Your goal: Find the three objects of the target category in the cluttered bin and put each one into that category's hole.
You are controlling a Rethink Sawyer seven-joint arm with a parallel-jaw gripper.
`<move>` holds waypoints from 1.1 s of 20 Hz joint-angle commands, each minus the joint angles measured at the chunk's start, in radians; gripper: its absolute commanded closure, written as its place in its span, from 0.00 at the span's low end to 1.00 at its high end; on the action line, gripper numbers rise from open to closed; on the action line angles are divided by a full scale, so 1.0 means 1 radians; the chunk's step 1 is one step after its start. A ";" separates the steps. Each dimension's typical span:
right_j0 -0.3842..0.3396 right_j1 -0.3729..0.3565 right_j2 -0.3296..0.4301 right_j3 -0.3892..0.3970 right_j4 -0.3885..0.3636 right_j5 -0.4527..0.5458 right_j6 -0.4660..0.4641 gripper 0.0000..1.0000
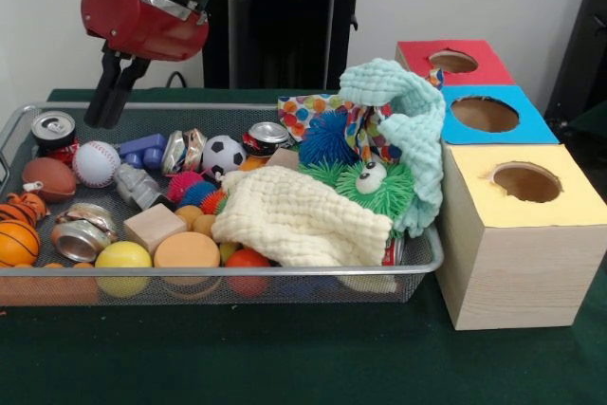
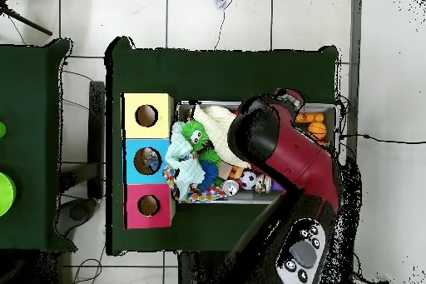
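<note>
With its fingers nearly together and empty, the claw (image 1: 106,106) is held above the bin (image 1: 417,263) at its near edge, left of centre, over a can (image 1: 53,130), which should be approached straight down with fingers spread first.

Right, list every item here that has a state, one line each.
pincer: hanging above the bin's near edge, holding nothing
wire bin: full of clutter
cream cloth: crumpled on top of the pile
mint cloth: draped over the bin's edge
yellow box: hole empty
blue box: hole open
red box: hole open
</note>
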 commanded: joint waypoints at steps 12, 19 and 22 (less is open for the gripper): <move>-0.092 0.025 0.121 0.089 -0.085 0.245 0.049 1.00; -0.125 0.014 0.168 0.111 -0.086 0.201 0.011 1.00; -0.101 0.040 0.133 0.089 -0.085 0.217 0.037 1.00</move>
